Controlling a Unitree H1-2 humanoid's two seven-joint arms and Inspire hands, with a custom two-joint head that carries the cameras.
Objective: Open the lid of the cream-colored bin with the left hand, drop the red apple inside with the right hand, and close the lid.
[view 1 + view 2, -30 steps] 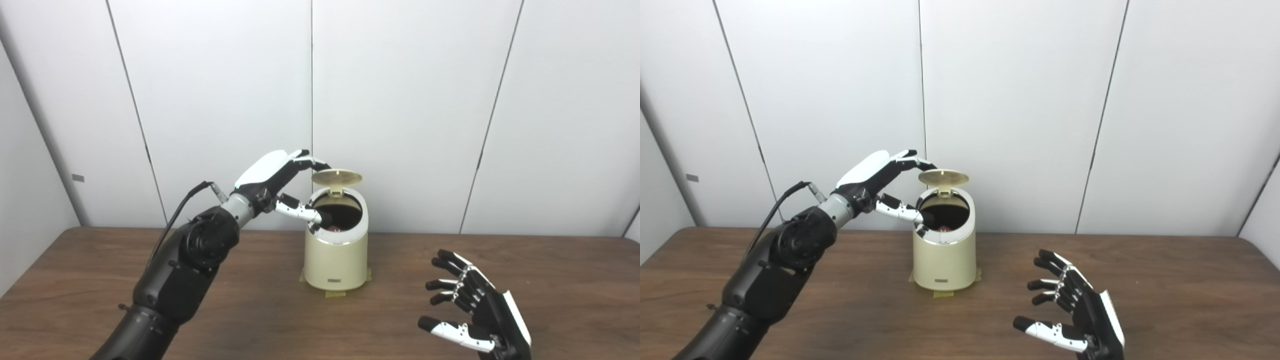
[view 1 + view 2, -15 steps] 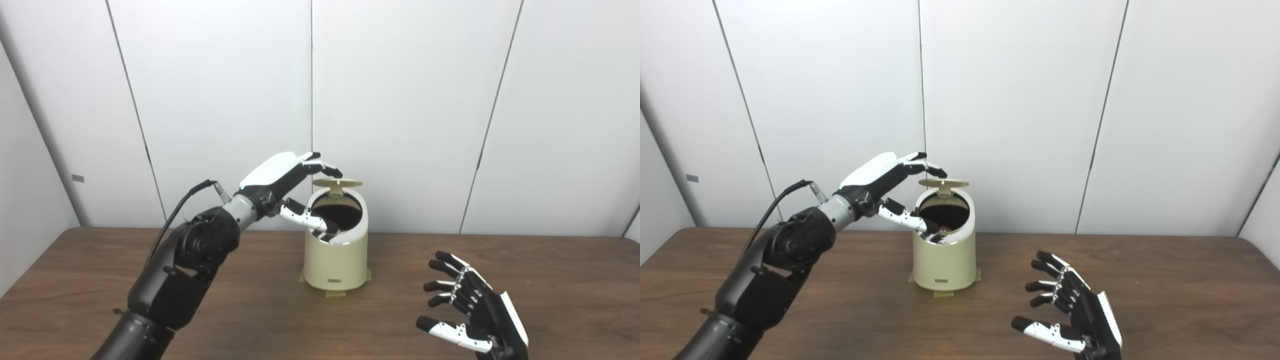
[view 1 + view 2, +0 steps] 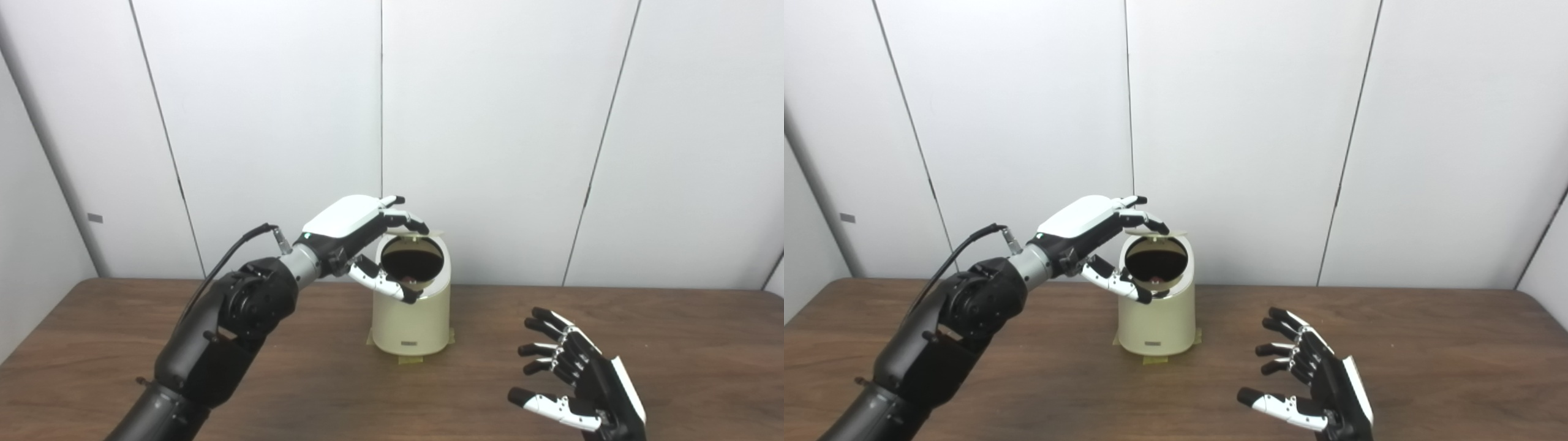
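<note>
Cream-colored bin point(image 3: 411, 318) sits on the brown worktop point(image 3: 318, 373) with its lid point(image 3: 411, 232) tipped low over the open top. Left robot hand point(image 3: 358, 229) has fingertips on the lid and thumb at the rim. A bit of red apple point(image 3: 1154, 280) shows inside. Right robot hand point(image 3: 579, 383) hangs open, holding nothing.

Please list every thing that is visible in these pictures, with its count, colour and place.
bin: one, cream, centre of the table, standing on tape
lid: one, cream, hinged at the bin's back, partly lowered, mouth not yet covered
apple: one, red, inside the bin, only a small part visible
tape: yellowish, under the bin's base
table: one, dark brown wood
wall: white panels, behind the table
left hand: one, white and black, fingers on the lid
right hand: one, black and white, open, front right of the bin
</note>
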